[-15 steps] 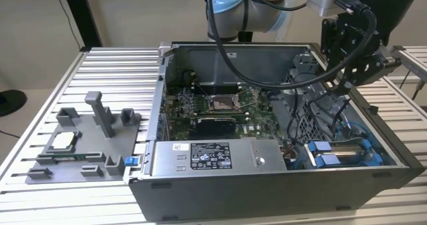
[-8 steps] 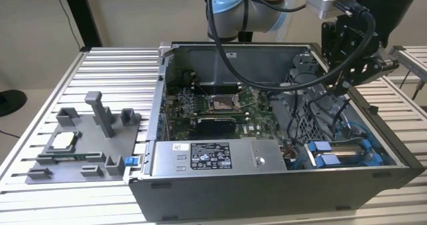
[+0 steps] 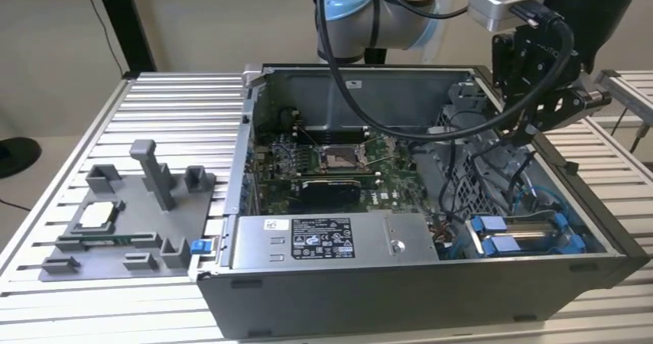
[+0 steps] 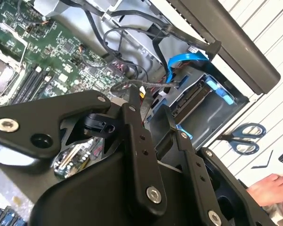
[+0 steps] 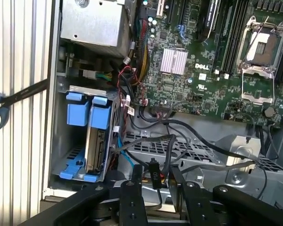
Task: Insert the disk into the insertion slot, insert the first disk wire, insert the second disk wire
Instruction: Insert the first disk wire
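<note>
Black metal gripper (image 5: 155, 170) linkage sits closest in both wrist views, its two fingers (image 5: 133, 183) standing apart with the small black plug of a thin cable (image 5: 153, 175) between them. Whether either finger touches the plug is hard to make out. Beyond it, the flat silver disk (image 5: 93, 150) in its bright blue plastic carrier already sits edge-on inside the grey metal insertion slot (image 5: 68, 141), at a corner of the open grey computer case (image 3: 408, 298); its label is hidden. In the exterior view the gripper hangs above the right side wall of the case, farther back than that corner, its fingertips lost among black cables. The second wrist view shows a blue flat cable (image 4: 188, 59) curling over the slot, blue-handled scissors (image 4: 245, 137) lying on the slatted metal bench (image 4: 268, 56), and part of a person's hand (image 4: 270, 190) — cut off at the edge. The exterior view shows a grey moulded fixture tray (image 3: 122, 222) on the bench beside the case.
</note>
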Controlling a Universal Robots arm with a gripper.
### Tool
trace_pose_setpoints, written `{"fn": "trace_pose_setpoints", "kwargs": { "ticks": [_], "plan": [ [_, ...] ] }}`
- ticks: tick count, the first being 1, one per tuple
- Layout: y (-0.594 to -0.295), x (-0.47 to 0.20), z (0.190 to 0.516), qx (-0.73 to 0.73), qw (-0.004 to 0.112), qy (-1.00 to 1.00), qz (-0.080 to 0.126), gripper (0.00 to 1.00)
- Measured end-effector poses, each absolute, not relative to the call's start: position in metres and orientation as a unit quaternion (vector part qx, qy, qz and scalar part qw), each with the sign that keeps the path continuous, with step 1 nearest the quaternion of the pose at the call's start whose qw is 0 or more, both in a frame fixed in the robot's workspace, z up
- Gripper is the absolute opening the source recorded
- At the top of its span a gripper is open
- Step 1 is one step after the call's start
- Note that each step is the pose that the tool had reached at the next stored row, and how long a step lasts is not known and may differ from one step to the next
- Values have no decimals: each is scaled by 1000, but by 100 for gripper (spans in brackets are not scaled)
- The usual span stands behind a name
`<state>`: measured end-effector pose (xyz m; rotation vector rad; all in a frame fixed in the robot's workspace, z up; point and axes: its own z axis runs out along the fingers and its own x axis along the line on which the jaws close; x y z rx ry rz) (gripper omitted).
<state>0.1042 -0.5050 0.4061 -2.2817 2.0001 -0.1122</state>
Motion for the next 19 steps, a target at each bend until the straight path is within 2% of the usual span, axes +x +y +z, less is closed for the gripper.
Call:
{"fn": "trace_pose_setpoints", "kwargs": {
  "ticks": [19],
  "plan": [
    [-505,102,408,-750,53,658,-37,100]
  ]
}}
